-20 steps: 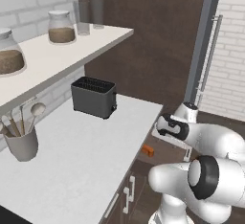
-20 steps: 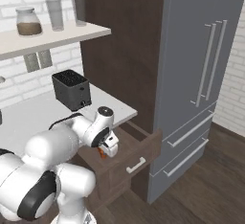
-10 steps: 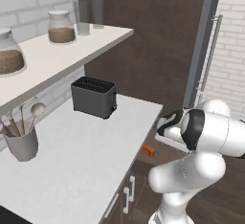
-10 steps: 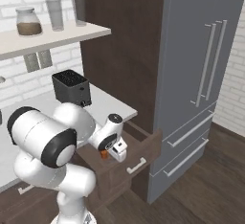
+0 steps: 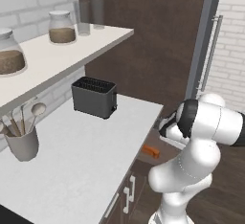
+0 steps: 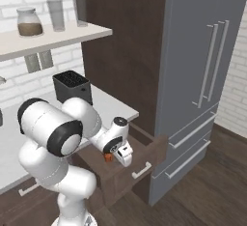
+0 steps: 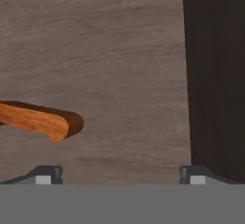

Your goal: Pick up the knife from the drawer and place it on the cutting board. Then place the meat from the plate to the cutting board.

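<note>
The drawer (image 6: 144, 160) stands pulled out below the counter, dark brown with a silver bar handle. Inside it lies the knife (image 5: 150, 151); its orange-brown handle (image 7: 40, 121) rests on the drawer's wooden floor at the left of the hand view, and its blade is out of sight. My gripper (image 7: 119, 174) hovers low inside the drawer, open, with nothing between its fingertips (image 7: 45, 174). The handle's rounded end sits just above and slightly right of the left fingertip. In the right base view the hand (image 6: 123, 151) hangs over the open drawer. The cutting board, meat and plate are out of view.
A dark toaster (image 5: 94, 96) stands at the back of the white counter (image 5: 81, 156). A utensil cup (image 5: 21, 144) sits at the left. Jars and glasses line the shelf (image 5: 52, 50). A tall grey fridge (image 6: 202, 75) rises right beside the drawer. The drawer's dark side wall (image 7: 215, 74) runs along the right.
The arm has swung over and moved the hand outward toward the drawer's front panel. The elbow has risen and moved forward. The jaws stay wide.
</note>
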You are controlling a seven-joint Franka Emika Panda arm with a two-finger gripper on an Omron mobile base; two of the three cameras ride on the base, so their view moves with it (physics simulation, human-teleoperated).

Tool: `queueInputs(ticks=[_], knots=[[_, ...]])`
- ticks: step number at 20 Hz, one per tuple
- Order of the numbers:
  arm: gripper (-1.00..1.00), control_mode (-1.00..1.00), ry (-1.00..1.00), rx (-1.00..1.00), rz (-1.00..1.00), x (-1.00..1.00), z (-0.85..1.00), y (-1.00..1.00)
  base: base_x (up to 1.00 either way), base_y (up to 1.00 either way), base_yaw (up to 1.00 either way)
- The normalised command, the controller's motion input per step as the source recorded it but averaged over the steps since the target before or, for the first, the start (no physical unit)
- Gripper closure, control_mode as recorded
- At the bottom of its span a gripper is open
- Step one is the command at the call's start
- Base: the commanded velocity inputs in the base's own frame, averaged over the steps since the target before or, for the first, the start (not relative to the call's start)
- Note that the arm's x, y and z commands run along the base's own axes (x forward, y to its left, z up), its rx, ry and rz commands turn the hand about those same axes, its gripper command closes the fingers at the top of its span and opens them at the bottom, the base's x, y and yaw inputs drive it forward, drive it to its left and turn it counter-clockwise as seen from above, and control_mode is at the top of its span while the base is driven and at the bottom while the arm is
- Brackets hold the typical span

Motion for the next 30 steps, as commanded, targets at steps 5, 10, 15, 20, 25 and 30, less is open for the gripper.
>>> queueInputs(ticks=[5, 10, 15, 20, 25, 30], knots=[[-1.00, -1.00, 0.00, -0.13, -0.04, -0.99, -0.07, -1.00, 0.00, 0.00, 0.00], [-1.00, -1.00, 0.00, -0.07, 0.00, -0.64, 0.31, -0.77, 0.00, 0.00, 0.00], [-1.00, -1.00, 0.04, 0.05, 0.30, 0.75, 0.82, 0.01, 0.00, 0.00, 0.00], [-1.00, -1.00, 0.20, 0.04, 0.56, 0.60, 0.21, 0.04, 0.00, 0.00, 0.00], [-1.00, -1.00, 0.17, 0.01, 0.53, 0.28, -0.16, 0.16, 0.00, 0.00, 0.00], [-1.00, -1.00, 0.01, 0.00, 0.30, 0.15, -0.36, 0.17, 0.00, 0.00, 0.00]])
